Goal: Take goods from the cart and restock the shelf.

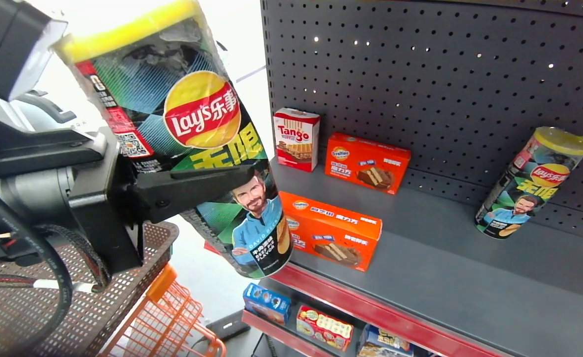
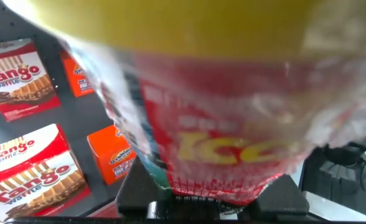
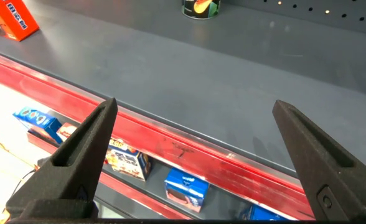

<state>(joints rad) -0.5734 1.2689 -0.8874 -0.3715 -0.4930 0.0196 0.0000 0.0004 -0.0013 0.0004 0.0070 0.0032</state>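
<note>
Held close to the camera, a yellow-lidded chip canister (image 1: pixel 197 139) tilts in the clamped left gripper (image 1: pixel 222 183), between the orange cart (image 1: pixel 162 317) at left and the grey shelf (image 1: pixel 445 258). Right gripper (image 3: pixel 195 106) hangs with jaws wide apart over the shelf's red front edge. Another canister (image 1: pixel 534 183) stands far right against the pegboard (image 1: pixel 445 74).

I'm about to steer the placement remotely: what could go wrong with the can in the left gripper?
The chips can is tilted in the left gripper, so it may land leaning and topple. The front orange box sits at the shelf edge right beside the can; swinging in could push it off.
</note>
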